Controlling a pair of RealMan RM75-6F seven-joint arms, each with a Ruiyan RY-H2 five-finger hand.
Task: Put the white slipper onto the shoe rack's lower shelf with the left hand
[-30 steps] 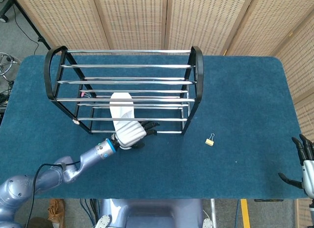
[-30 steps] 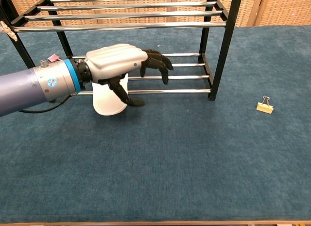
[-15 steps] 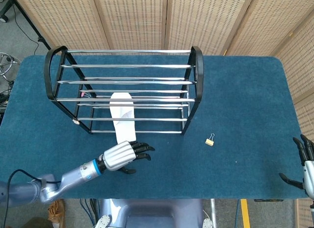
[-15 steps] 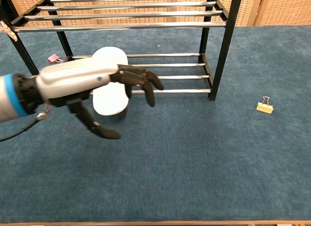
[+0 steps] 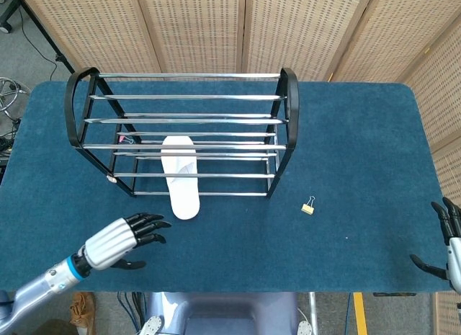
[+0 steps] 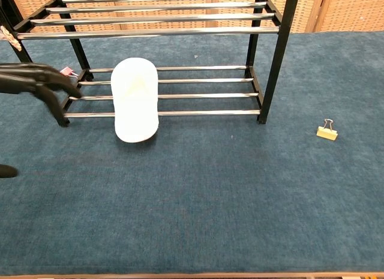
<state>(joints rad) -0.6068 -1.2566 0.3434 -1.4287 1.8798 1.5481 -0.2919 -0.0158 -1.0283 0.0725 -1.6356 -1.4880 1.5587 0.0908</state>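
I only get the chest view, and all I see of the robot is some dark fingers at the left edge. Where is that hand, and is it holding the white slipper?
Observer: No. From the head view, the left hand is over the table in front of the shoe rack, apart from the white slipper, with its fingers spread and nothing in them.
Operator: Is there a second hand?
Observer: Yes, the right hand is at the table's far right edge, fingers apart, holding nothing.
Operator: What does the rack's top look like?
Observer: Its black side frames curve round at the top, with chrome bars running between them.
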